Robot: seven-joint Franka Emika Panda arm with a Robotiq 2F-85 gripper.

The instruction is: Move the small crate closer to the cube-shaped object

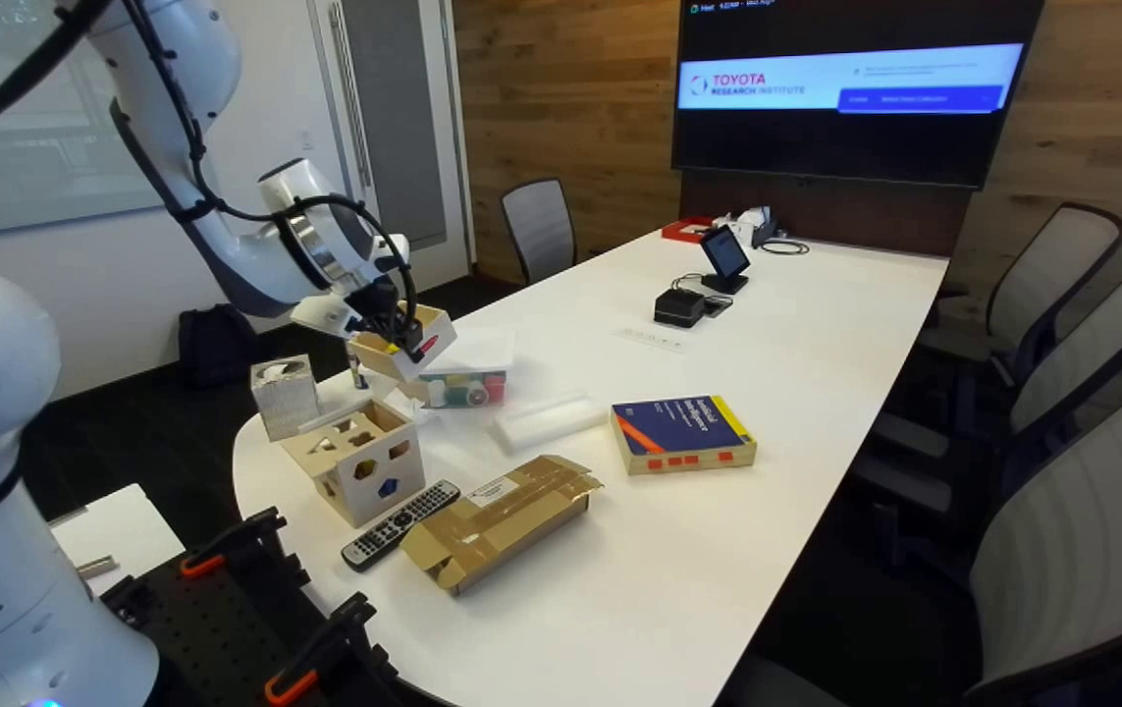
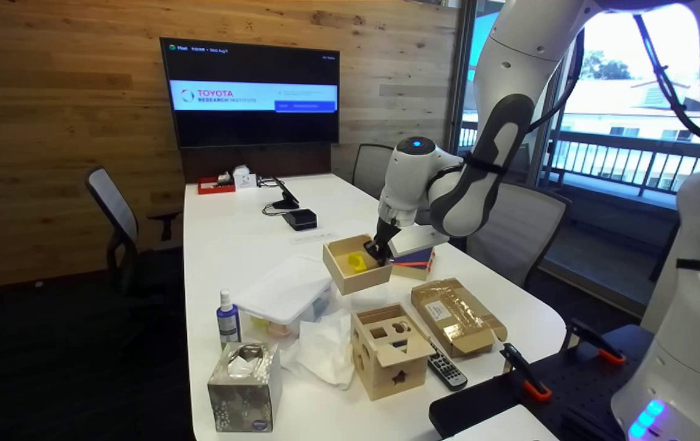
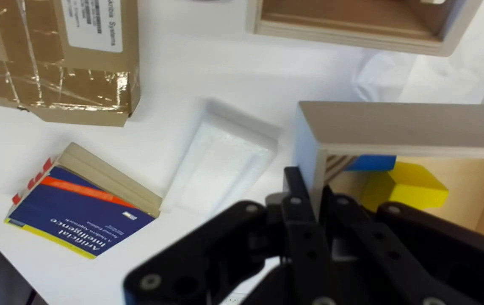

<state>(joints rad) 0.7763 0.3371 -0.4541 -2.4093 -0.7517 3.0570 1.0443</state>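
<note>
The small crate is an open pale-wood box point(image 2: 365, 280), also seen in the other views point(image 1: 382, 360) point(image 3: 411, 125). A yellow block point(image 3: 415, 188) and a blue piece lie inside it. My gripper point(image 3: 309, 180) is shut on one crate wall, one finger inside and one outside. It holds the crate above the table, slightly tilted. The cube-shaped object is a pale-wood cube with shaped holes point(image 2: 383, 373), also in an exterior view point(image 1: 364, 496); its rim shows in the wrist view point(image 3: 347, 40). The crate is apart from the cube, on its far side.
Beside the cube are a remote point(image 1: 401, 525), a cardboard box point(image 1: 502, 516), a tissue box point(image 2: 242, 392) and crumpled white sheets point(image 2: 322, 349). A lidded plastic bin point(image 2: 285, 291), a spray bottle point(image 2: 228, 321), a translucent packet point(image 3: 216, 165) and a thick book point(image 1: 683, 432) stand nearby.
</note>
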